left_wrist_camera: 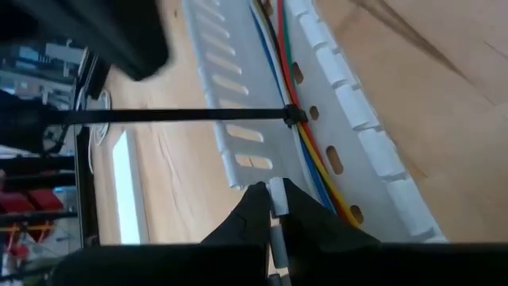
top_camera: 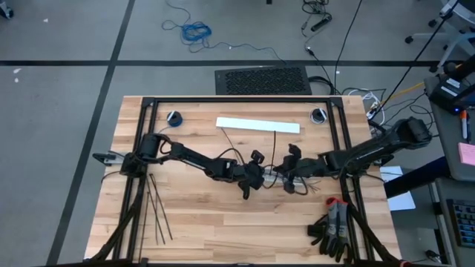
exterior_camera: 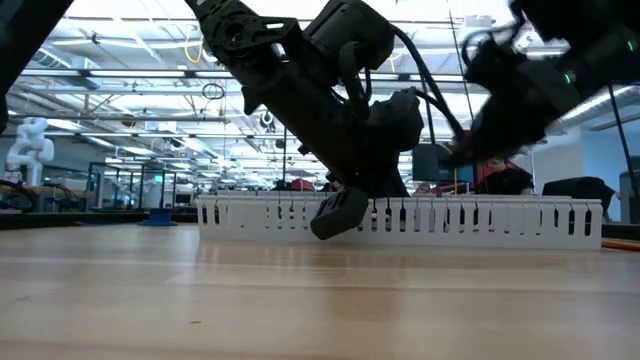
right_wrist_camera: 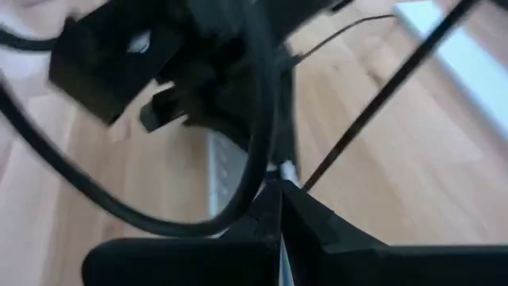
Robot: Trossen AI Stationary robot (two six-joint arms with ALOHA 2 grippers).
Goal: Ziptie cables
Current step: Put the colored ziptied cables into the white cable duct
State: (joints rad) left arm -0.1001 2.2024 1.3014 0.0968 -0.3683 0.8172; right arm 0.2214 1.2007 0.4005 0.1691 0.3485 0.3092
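Both arms meet at the table's middle. A short white slotted duct (left_wrist_camera: 238, 103) rests on the table between them, with coloured cables (left_wrist_camera: 308, 155) running along it. A black ziptie (left_wrist_camera: 293, 116) is looped around the cables, and its straight tail (left_wrist_camera: 182, 116) points toward the far edge (top_camera: 274, 144). My left gripper (left_wrist_camera: 275, 202) (top_camera: 252, 178) is shut on the duct. My right gripper (right_wrist_camera: 279, 189) (top_camera: 286, 174) is shut beside it, with the ziptie strip (right_wrist_camera: 381, 95) rising past its tips. Spare zipties (top_camera: 157, 215) lie flat near the left edge. My left gripper pinches a tab of the duct's slotted wall (left_wrist_camera: 275, 191) at the duct's end, between its two fingertips. The duct runs away from the fingers, along the table. My right gripper is shut on a small pale piece (right_wrist_camera: 284, 169) at its fingertips. Whether that is the duct's wall or the ziptie, I cannot tell.
A long plain white strip lies across the far middle of the table. Black gloves (top_camera: 332, 230) sit at the near right corner. Black frame rails (top_camera: 237, 99) border the table. A bright blue cord (top_camera: 197, 31) is on the floor beyond.
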